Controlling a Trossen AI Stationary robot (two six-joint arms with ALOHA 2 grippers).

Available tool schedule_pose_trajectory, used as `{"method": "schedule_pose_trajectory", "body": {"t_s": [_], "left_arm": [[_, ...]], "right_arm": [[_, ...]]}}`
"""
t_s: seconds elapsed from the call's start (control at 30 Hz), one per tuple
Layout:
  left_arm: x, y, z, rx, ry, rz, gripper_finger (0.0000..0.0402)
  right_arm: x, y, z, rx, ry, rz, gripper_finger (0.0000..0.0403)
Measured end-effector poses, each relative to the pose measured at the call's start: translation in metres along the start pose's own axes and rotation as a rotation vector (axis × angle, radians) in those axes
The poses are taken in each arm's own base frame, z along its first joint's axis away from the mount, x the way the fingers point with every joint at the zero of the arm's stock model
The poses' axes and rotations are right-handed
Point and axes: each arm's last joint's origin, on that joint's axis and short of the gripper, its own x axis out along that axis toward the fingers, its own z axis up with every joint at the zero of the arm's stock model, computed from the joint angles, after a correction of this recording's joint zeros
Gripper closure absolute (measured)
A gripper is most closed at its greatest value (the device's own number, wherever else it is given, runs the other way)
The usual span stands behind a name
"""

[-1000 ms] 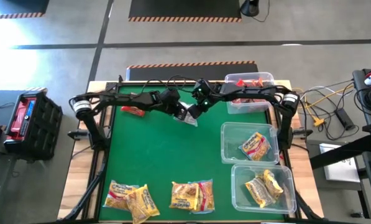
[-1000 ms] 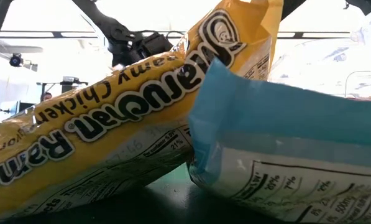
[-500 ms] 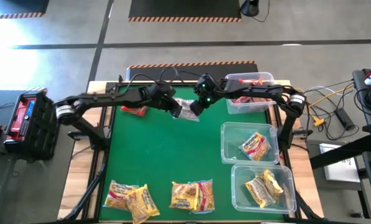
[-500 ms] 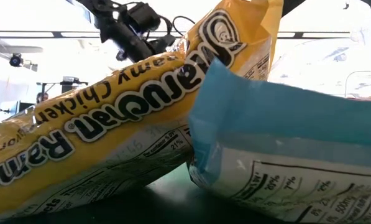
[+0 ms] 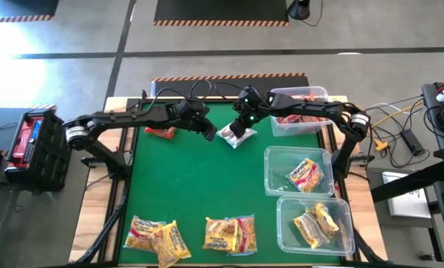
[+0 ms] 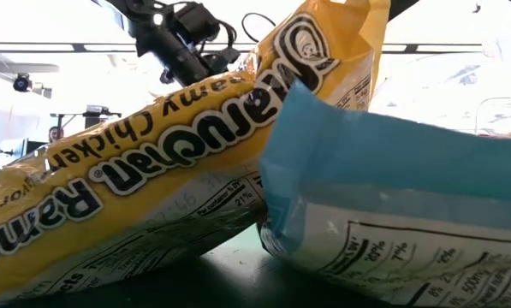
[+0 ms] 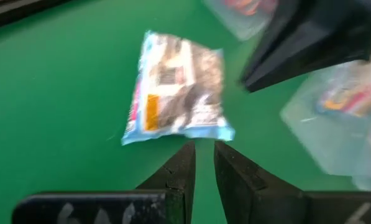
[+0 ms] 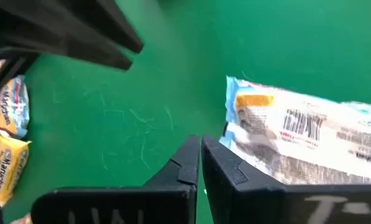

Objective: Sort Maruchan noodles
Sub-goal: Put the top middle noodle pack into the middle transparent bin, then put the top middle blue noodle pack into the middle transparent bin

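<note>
A white-and-blue noodle packet lies loose on the green mat at the far middle, its printed back up. My right gripper hangs just above its far edge, shut and holding nothing. My left gripper hovers a little to the packet's left. Its fingers are together but for a narrow slit, with nothing between them. A red packet lies flat at the far left. Yellow packets lie along the near edge.
Three clear bins stand along the right side: the far one holds red packets, the middle one and the near one hold yellow ones. A yellow packet and a blue one fill the low view. The mat's centre is bare.
Both grippers have risen with the white-and-blue packet stretched between them. The packet has since come free of both and now lies on the mat under my right gripper, a little farther right than before. My left gripper has gone almost straight up.
</note>
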Motion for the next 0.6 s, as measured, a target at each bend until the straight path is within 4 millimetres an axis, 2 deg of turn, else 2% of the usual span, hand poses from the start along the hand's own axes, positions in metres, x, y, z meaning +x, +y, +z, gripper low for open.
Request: {"method": "schedule_pose_trajectory", "body": {"t_s": [0.13, 0.23, 0.43, 0.6], "left_arm": [[0.023, 0.003, -0.003, -0.046, 0.009, 0.006, 0.0359], [0.045, 0.001, -0.003, -0.070, -0.009, -0.067, 0.0359], [0.082, 0.007, -0.006, -0.151, -0.047, -0.106, 0.0359], [0.103, 0.009, -0.005, -0.230, -0.069, -0.118, 0.0359]], "right_arm": [[0.000, -0.010, -0.002, 0.014, 0.040, -0.026, 0.0393], [0.001, -0.021, -0.008, 0.040, 0.104, -0.058, 0.0382], [0.000, -0.034, -0.016, 0.110, 0.191, -0.104, 0.0326], [0.000, -0.036, -0.015, 0.266, 0.146, -0.208, 0.0280]]}}
